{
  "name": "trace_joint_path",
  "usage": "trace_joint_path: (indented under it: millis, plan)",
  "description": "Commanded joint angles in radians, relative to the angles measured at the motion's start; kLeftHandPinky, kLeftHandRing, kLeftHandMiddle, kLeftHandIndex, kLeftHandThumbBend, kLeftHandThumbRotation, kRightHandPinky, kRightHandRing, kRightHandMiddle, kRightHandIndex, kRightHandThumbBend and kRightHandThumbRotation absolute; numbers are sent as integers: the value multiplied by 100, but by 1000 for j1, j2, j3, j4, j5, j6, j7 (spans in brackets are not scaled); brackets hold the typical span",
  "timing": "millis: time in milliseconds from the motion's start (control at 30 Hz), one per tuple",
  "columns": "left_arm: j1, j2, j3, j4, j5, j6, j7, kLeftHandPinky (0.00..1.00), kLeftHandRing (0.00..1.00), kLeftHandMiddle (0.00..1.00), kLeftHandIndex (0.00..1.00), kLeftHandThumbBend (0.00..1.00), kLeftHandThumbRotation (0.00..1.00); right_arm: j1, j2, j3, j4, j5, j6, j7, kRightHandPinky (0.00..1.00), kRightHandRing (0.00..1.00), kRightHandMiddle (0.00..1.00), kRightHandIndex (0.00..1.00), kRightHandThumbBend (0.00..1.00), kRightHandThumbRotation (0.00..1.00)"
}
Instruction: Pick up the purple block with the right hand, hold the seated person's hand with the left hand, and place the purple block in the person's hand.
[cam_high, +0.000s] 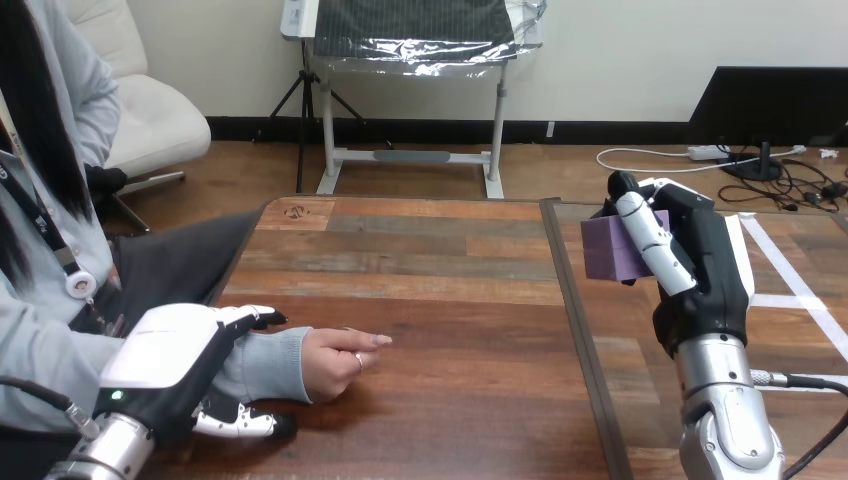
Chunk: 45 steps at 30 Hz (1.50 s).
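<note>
Wooden table (440, 300) spreads wide. At its near left the left hand (170, 365) has its fingers open around the person's wrist (272, 362), and the person's hand (335, 362) rests on the boards. Over on the right, the right hand (700, 270) grips the purple block (608, 250), up above the table.

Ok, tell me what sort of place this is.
Probably a robot handover test bench, indoors: a wooden table, the robot's left hand open around a seated person's wrist, and the right hand gripping a purple block.
</note>
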Motion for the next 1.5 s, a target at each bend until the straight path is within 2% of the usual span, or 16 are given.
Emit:
trace_joint_path:
  millis: [0, 300, 500, 900, 1100, 1200, 1467]
  plan:
    - [-76, 16, -49, 68, 25, 8, 32, 75, 77, 75, 76, 100, 36, -29, 5, -12, -79, 21, 9, 11, 0, 4, 9, 14, 27, 42]
    - [-110, 1, -100, 151, 37, 31, 57, 73, 75, 72, 73, 100, 38, -11, 5, -14, -117, 26, 28, 22, 0, 4, 9, 14, 27, 42]
    - [-124, -9, -118, 188, 18, 30, 39, 69, 71, 71, 71, 100, 37, 0, 6, -14, -142, 30, 39, 25, 0, 4, 10, 15, 26, 41]
    - [-149, -20, -170, 244, 27, 9, 102, 57, 58, 60, 62, 100, 35, 22, 3, -11, -189, 45, 67, 39, 0, 4, 10, 15, 26, 41]
    - [-155, -29, -178, 259, 9, -7, 112, 50, 50, 53, 56, 100, 34, 29, 5, -12, -202, 45, 77, 39, 0, 4, 10, 15, 26, 40]
    - [-159, -31, -191, 272, 20, -25, 150, 48, 48, 50, 53, 100, 33, 32, 6, -11, -212, 47, 86, 38, 0, 5, 10, 15, 27, 40]
    - [-167, -41, -210, 291, 18, -27, 173, 39, 39, 43, 46, 99, 31, 40, 9, -6, -227, 33, 89, 31, 0, 5, 11, 15, 26, 38]
